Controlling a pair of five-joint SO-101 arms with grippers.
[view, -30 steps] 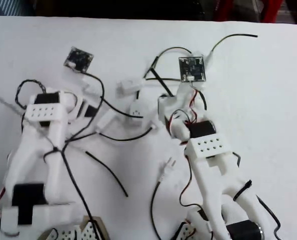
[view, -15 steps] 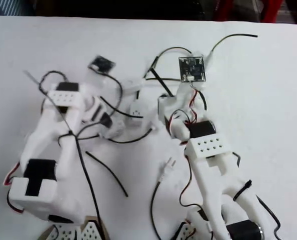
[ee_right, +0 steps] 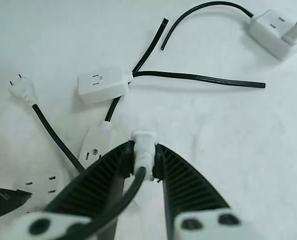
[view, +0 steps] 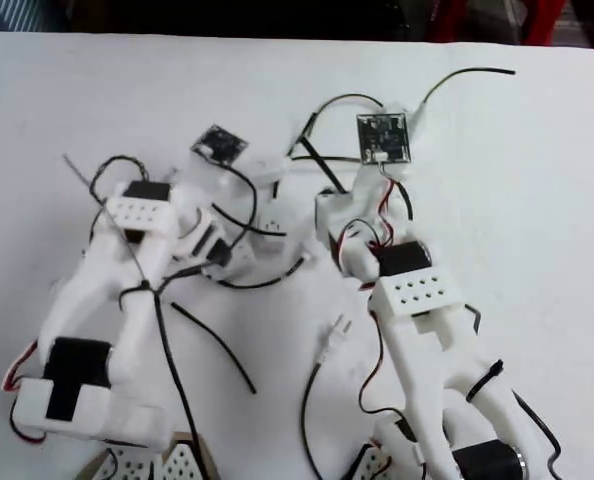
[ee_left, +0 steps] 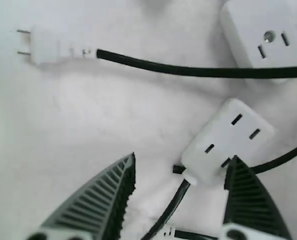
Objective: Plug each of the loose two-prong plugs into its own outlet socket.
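My right gripper (ee_right: pixel 143 146) is shut on a white two-prong plug (ee_right: pixel 143 150) whose black cable runs back between the fingers; it sits near the table's centre (view: pixel 327 207). Just ahead of it lie two white sockets (ee_right: pixel 103 82) (ee_right: pixel 96 147). My left gripper (ee_left: pixel 182 160) is open just over a white multi-slot socket (ee_left: pixel 228 140), with one finger (ee_left: pixel 248 195) beside the socket's cable end. A loose plug (ee_left: pixel 38 45) on a black cable lies farther out, near another socket (ee_left: pixel 268 35). One more loose plug (view: pixel 334 335) lies in front of the right arm.
Black cable stubs cross the table's middle (view: pixel 217 350). A far socket (ee_right: pixel 273 27) has a white plug against it. The two wrist camera boards (view: pixel 220 146) (view: pixel 382 136) stand over the sockets. Bare white table (view: pixel 537 220) spreads to the right.
The left arm has swung right and forward from the table's left side to the socket cluster. The right arm has kept still with its plug.
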